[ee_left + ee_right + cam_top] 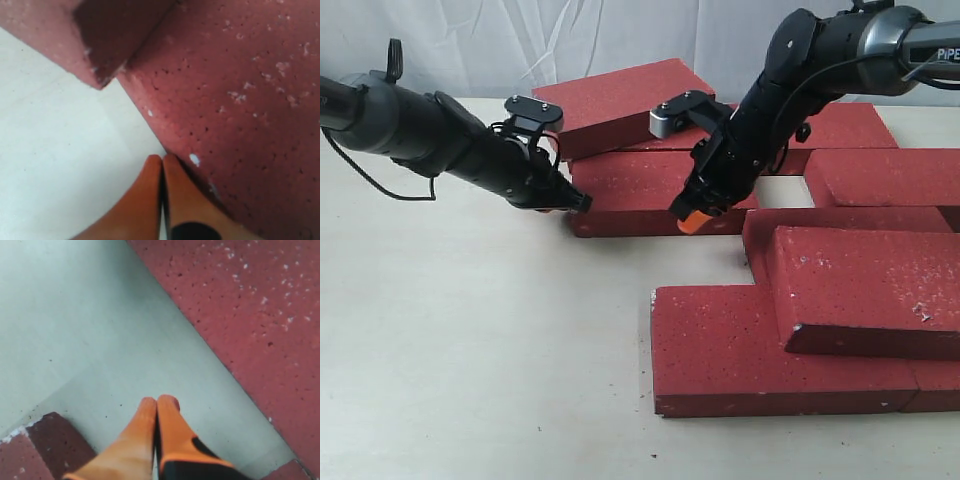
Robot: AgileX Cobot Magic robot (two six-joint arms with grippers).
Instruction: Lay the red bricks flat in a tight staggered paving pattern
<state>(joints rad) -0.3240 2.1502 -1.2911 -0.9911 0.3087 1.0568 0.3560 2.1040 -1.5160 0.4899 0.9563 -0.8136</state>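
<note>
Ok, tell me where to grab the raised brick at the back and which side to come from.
Take the raised back brick by its left end, pinching top and underside across its thickness, coming from the side of the left gripper. Its flat face looks too wide to span, but that end seems propped on the brick below and jutting past it, probably leaving room underneath.

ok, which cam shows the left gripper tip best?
Left wrist view: close up, the left gripper, shut, sits at the edge of the brick. Exterior view shows it small, at its corner. Right wrist view doesn't show it.
</note>
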